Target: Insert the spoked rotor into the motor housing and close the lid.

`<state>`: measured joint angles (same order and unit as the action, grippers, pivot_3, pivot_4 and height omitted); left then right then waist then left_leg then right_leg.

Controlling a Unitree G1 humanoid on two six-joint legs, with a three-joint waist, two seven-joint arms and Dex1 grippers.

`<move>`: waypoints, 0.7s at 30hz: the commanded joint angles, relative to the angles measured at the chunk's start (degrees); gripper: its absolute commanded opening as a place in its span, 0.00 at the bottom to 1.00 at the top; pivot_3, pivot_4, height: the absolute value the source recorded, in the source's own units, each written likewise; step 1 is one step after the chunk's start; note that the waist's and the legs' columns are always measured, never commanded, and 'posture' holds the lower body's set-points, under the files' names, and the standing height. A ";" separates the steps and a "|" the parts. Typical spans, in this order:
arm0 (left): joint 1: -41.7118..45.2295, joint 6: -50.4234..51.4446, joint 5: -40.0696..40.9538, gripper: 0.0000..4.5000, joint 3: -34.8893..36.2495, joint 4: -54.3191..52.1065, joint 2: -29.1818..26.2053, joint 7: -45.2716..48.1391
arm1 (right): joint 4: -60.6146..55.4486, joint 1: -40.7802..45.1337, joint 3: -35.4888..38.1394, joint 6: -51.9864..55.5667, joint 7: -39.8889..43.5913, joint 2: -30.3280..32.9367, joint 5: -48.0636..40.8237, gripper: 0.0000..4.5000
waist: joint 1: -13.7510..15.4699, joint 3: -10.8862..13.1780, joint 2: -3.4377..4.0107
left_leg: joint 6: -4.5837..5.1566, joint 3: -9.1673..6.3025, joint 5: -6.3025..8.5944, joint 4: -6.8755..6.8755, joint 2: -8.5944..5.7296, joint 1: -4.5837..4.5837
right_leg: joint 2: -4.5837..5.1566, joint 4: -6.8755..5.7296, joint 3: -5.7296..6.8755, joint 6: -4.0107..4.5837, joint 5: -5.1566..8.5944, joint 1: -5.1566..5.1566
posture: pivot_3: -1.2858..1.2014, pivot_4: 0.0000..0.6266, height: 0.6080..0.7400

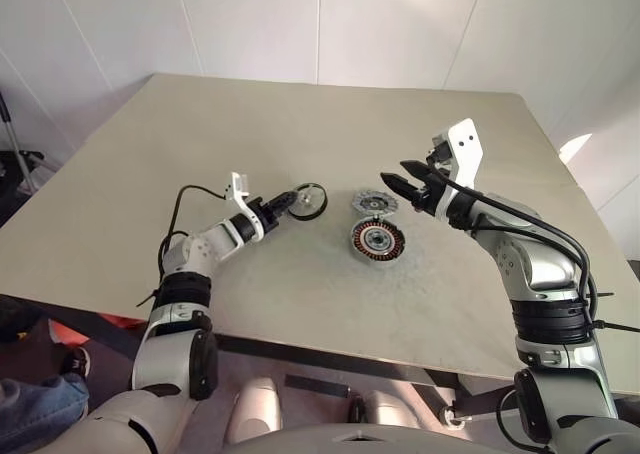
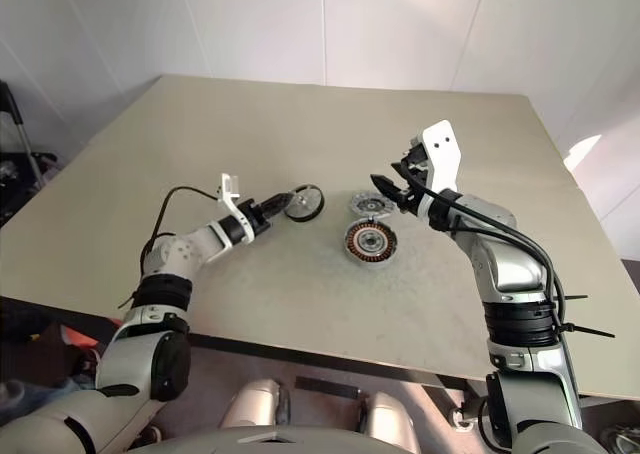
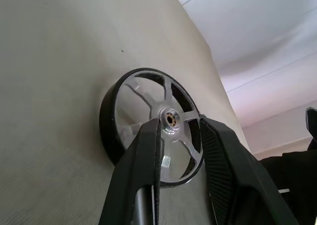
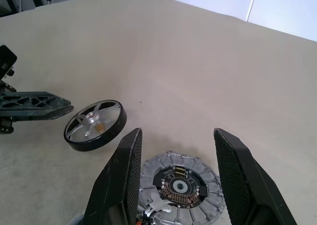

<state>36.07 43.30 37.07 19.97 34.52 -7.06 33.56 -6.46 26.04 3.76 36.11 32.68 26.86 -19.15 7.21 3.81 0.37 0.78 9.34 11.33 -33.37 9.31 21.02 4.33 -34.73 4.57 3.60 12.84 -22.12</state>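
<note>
I have the left gripper (image 1: 287,203) clamped on the spoked rotor (image 1: 310,200), a small black-rimmed wheel with silvery spokes and a central hub. The 2 black fingers (image 3: 143,160) pinch across a spoke close to the hub, and the wheel hangs tilted just above the beige table (image 1: 300,124). The motor housing (image 1: 377,240), a flat round disc with a dark ring, copper windings and a silvery centre, lies to the rotor's right, well apart from it. The lid (image 1: 374,204), a shiny silver openwork cap, sits just behind the housing. My right gripper (image 1: 401,188) hovers over the lid with its fingers apart, holding nothing. To do this well, I judge the rotor must be levelled first, then carried over the housing's centre and lowered straight. A tilted approach risks jamming on the windings.
</note>
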 commanded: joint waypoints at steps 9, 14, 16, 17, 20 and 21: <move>-0.04 3.07 0.85 0.29 1.38 0.04 0.04 -5.36 | -0.38 1.67 0.31 -1.01 0.64 0.53 -0.02 0.57 | 0.00 0.00 0.00 | -0.01 0.00 0.00 -0.02 0.00 -0.03 | 0.00 -0.01 0.00 0.00 0.00 0.03 | 0.52 0.00 1.00; 0.51 2.39 -0.22 0.29 0.98 3.35 0.11 -6.47 | -0.27 1.70 0.41 -0.91 0.67 0.59 0.05 0.57 | 0.07 -0.03 0.05 | -0.01 -0.01 0.00 -0.03 -0.01 -0.06 | 0.00 -0.01 0.00 0.00 0.00 0.05 | 0.52 0.00 1.00; 0.80 1.96 -0.66 0.29 0.76 4.45 0.15 -6.66 | -0.23 1.65 0.46 -0.93 0.71 0.63 0.08 0.57 | 0.07 -0.05 0.07 | -0.01 -0.01 0.01 -0.03 -0.01 -0.14 | 0.00 -0.02 0.00 0.00 0.00 0.13 | 0.52 0.00 1.00; 1.10 1.74 -0.68 0.29 0.81 5.06 0.25 -6.64 | -0.22 1.63 0.48 -0.93 0.73 0.65 0.07 0.57 | 0.07 -0.06 0.08 | -0.04 -0.01 0.02 -0.03 -0.01 -0.19 | 0.00 -0.02 0.00 -0.01 0.00 0.17 | 0.52 0.00 1.00; 2.73 0.99 -0.45 0.29 1.17 7.51 1.06 -6.17 | -0.12 1.71 0.38 -0.96 0.75 0.59 0.12 0.57 | 0.13 -0.06 0.09 | -0.08 -0.01 0.01 -0.02 -0.01 -0.40 | 0.00 -0.01 0.00 -0.02 0.00 0.39 | 0.52 0.00 1.00; 3.52 0.59 -0.27 0.29 1.39 8.61 1.48 -5.81 | -0.08 1.81 0.30 -0.97 0.76 0.53 0.15 0.57 | 0.21 -0.06 0.10 | -0.09 -0.01 0.02 -0.02 -0.01 -0.48 | 0.00 -0.01 0.00 -0.04 0.01 0.49 | 0.52 0.00 1.00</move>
<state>38.40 44.44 36.69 21.19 41.05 -6.49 27.31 -5.46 26.08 3.74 36.11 33.46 26.89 -18.94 7.42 3.75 0.47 0.68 9.33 11.35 -33.38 9.30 20.39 4.34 -34.71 4.57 3.38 12.95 -21.47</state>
